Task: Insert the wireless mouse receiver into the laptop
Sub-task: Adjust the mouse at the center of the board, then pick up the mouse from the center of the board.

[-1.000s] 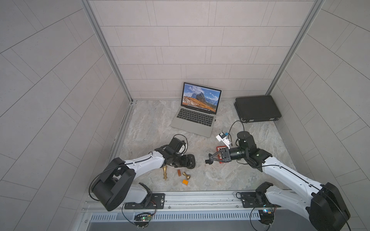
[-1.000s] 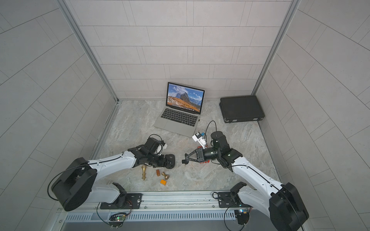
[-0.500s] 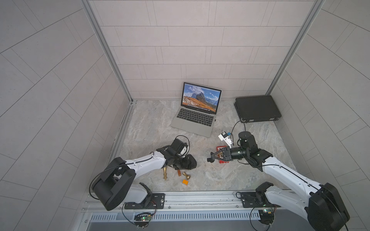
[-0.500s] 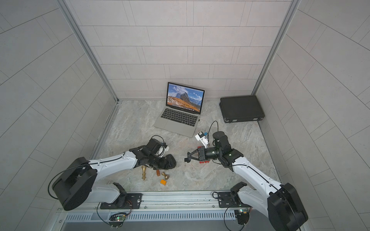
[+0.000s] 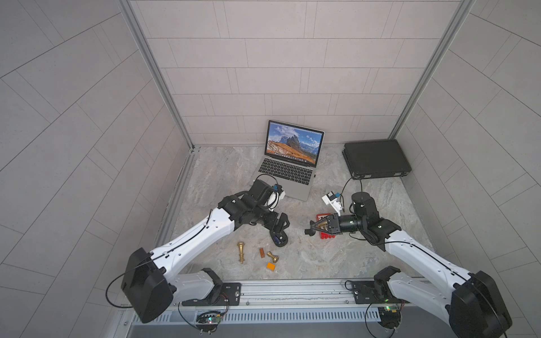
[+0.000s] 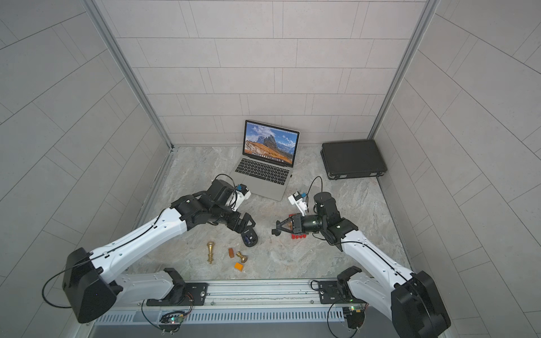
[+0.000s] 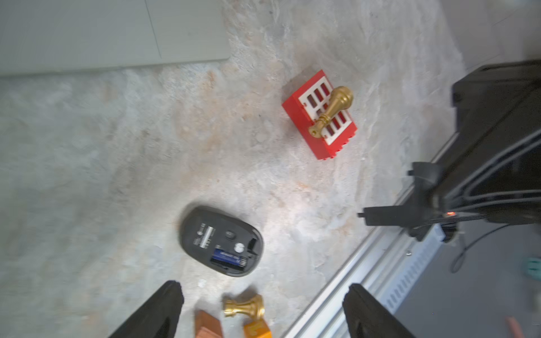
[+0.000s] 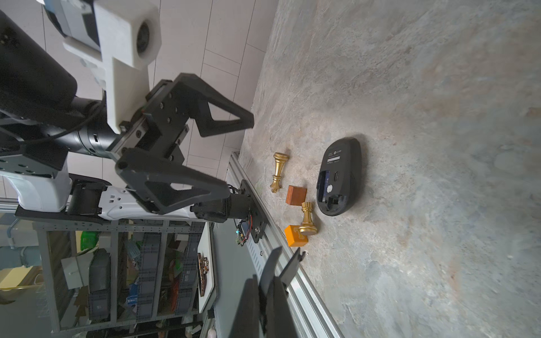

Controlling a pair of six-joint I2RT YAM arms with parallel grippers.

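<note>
The open silver laptop [image 5: 285,172] [image 6: 263,172] stands at the back; its pale corner [image 7: 87,35] shows in the left wrist view. A black mouse [image 5: 279,238] [image 6: 250,238] [image 7: 221,241] [image 8: 339,178] lies belly up with its battery bay uncovered. My left gripper [image 5: 281,226] [image 6: 247,226] [image 7: 265,289] [image 8: 210,152] hangs open just above it, holding nothing. My right gripper [image 5: 310,229] [image 6: 276,229] [image 8: 285,260] is shut on a thin black mouse cover piece, to the right of the mouse. I cannot make out the wireless mouse receiver; it is hidden.
A black case [image 5: 376,159] lies at the back right. A red brick [image 7: 320,117] with a gold chess piece [image 7: 333,109] on it sits under the right gripper. Two gold chess pieces [image 5: 241,251] [image 5: 272,257], a brown block [image 5: 262,252] and an orange block [image 5: 271,266] lie near the front rail [image 5: 292,289].
My left gripper has opened wider and drawn up off the mouse, which now lies free on the table. The right gripper has barely moved.
</note>
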